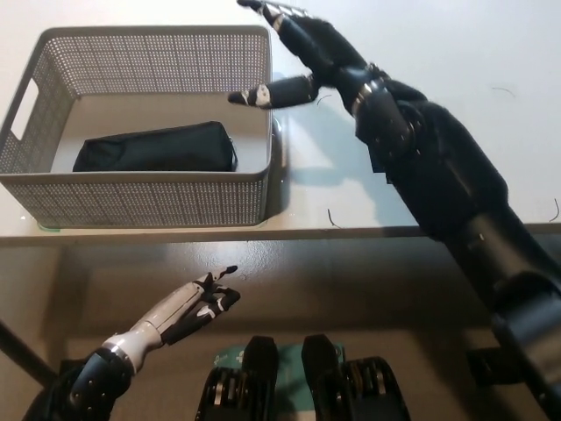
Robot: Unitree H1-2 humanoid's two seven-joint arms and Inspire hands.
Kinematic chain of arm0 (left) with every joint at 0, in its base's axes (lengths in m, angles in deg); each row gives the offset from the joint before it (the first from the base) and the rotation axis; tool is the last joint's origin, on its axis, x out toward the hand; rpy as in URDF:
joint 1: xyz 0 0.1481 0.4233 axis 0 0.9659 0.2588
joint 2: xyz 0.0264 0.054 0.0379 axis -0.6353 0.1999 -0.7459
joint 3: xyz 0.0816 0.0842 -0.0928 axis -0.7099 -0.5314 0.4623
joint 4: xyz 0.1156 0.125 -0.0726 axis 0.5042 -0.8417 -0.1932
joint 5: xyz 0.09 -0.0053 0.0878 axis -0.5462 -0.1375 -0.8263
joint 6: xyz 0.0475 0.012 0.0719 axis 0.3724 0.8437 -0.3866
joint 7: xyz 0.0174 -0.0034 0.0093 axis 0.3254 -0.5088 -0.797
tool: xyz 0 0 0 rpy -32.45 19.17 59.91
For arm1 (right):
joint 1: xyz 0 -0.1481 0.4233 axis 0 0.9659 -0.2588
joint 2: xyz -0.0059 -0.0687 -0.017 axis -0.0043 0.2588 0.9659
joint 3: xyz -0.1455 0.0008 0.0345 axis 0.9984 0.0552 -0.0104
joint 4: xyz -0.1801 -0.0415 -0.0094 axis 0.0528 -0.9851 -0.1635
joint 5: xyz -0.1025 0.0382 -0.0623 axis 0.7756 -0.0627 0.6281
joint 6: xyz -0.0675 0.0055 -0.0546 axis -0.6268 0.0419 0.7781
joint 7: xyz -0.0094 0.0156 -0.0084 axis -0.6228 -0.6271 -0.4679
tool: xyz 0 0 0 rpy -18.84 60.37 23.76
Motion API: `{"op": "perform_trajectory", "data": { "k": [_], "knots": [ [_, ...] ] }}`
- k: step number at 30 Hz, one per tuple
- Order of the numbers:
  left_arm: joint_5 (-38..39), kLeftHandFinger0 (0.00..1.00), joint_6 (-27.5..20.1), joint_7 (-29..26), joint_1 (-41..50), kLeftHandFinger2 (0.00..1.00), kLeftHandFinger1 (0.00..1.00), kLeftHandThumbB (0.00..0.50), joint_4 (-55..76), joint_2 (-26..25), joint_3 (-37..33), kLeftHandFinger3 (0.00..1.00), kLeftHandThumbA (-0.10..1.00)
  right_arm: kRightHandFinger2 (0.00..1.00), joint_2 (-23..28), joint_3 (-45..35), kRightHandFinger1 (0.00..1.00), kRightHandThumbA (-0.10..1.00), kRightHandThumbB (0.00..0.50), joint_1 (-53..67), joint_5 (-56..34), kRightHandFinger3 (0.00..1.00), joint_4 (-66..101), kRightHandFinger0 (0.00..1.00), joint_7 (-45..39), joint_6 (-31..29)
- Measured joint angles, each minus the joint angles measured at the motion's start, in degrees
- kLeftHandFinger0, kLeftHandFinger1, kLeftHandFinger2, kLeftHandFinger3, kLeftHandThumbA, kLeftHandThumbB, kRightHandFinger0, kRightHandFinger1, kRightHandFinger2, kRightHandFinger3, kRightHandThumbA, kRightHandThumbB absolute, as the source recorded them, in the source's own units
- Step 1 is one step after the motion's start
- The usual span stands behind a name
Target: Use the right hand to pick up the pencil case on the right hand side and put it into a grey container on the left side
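Observation:
The black pencil case lies flat on the floor of the grey mesh container at the left of the table. My black right hand hovers open above the container's right far corner, its fingers spread and holding nothing. The right arm stretches back toward the bottom right. My white left hand rests low at the lower left, below the table's front edge, fingers extended and empty.
The white table top runs to the right of the container, with its front edge crossing the picture just below the container. A small dark object lies partly hidden under my right arm.

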Motion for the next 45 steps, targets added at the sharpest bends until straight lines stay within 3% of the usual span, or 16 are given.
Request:
{"op": "perform_trajectory", "data": {
  "k": [6,16,21,35,45],
  "knots": [
    [0.0,1.00,0.1,0.0,1.2,0.81,0.74,0.500,0.0,0.0,0.0,1.00,1.00,1.00,1.8,-1.9,1.00,1.00,0.447,7.8,-1.3,1.00,9.9,1.00,-1.9,1.6],
    [0.0,1.00,0.1,-0.2,3.2,0.73,0.66,0.500,-0.1,0.0,0.4,1.00,0.99,1.00,5.0,-5.6,1.00,1.00,0.483,17.5,-5.6,1.00,25.6,1.00,-4.6,3.1],
    [0.0,1.00,0.1,-0.3,4.4,0.74,0.66,0.500,-0.5,0.0,0.9,1.00,0.93,1.00,5.3,-7.8,1.00,1.00,0.500,21.8,-8.9,1.00,31.7,1.00,-5.9,4.2],
    [0.2,1.00,0.0,-1.0,5.7,0.75,0.70,0.500,-2.2,0.2,3.6,1.00,0.91,1.00,4.8,-10.4,1.00,1.00,0.411,38.1,-18.6,1.00,40.5,1.00,-7.8,4.8],
    [0.4,1.00,0.0,-1.4,5.9,0.81,0.79,0.500,-3.1,0.4,5.2,1.00,0.93,1.00,4.6,-13.0,1.00,1.00,0.422,46.6,-23.5,1.00,36.8,1.00,-7.9,3.0]
  ]
}}
